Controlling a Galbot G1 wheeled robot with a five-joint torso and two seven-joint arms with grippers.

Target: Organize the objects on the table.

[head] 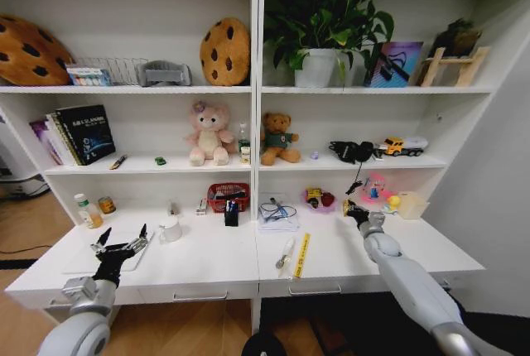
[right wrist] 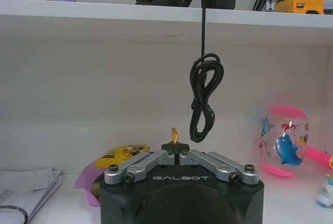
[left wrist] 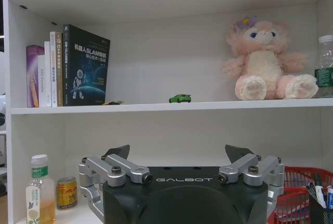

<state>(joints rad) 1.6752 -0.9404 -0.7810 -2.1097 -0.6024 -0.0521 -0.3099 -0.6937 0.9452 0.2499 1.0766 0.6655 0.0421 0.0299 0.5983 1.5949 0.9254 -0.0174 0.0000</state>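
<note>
My left gripper (head: 122, 242) (left wrist: 180, 153) hovers open and empty over the left end of the white table (head: 207, 261), above a flat white board (head: 83, 263). A white mug (head: 170, 229) stands just to its right. A green toy car (head: 160, 160) (left wrist: 180, 98) sits on the shelf above. My right gripper (head: 354, 209) (right wrist: 174, 150) is shut on a small yellow item (right wrist: 174, 133) above the table's right half. Near the front edge lie a spoon in a clear wrapper and a long yellow packet (head: 302, 255). A can (head: 106, 204) (left wrist: 66, 192) stands at the back left.
A bottle (head: 87, 211), red basket (head: 228, 196), black pen holder (head: 231, 213), papers (head: 277, 214) and pink bowl (head: 319, 199) line the back of the desk. Plush bears (head: 209, 134), books (head: 79, 134) and headphones (head: 352, 151) with a dangling cable (right wrist: 204, 99) fill the shelf above.
</note>
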